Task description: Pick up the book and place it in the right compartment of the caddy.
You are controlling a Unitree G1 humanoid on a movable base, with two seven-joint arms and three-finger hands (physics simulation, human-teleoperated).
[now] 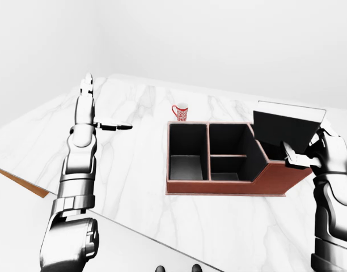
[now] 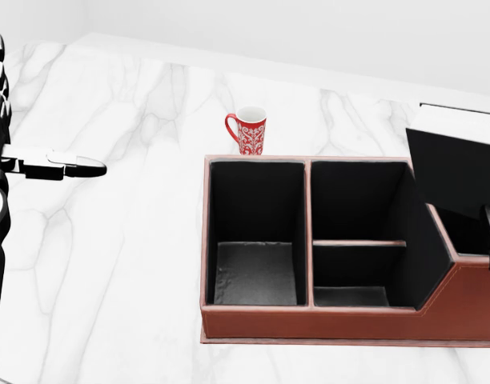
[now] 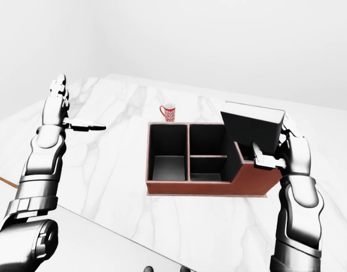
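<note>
A black book (image 3: 252, 134) with white page edges hangs upright over the right end of the brown caddy (image 3: 207, 187), above its right compartment (image 2: 469, 232). My right hand (image 3: 281, 150) is shut on the book's right side, thumb across the cover. In the head view the book (image 2: 453, 164) covers most of that compartment. My left hand (image 3: 59, 99) is raised at the left, open, with one finger pointing right, far from the caddy and holding nothing.
A red patterned mug (image 2: 247, 130) stands on the white marble table (image 2: 109, 240) just past the caddy's left compartment (image 2: 255, 240). The middle compartment (image 2: 357, 240) has a low shelf. The table's wooden edge (image 1: 17, 182) runs along the lower left.
</note>
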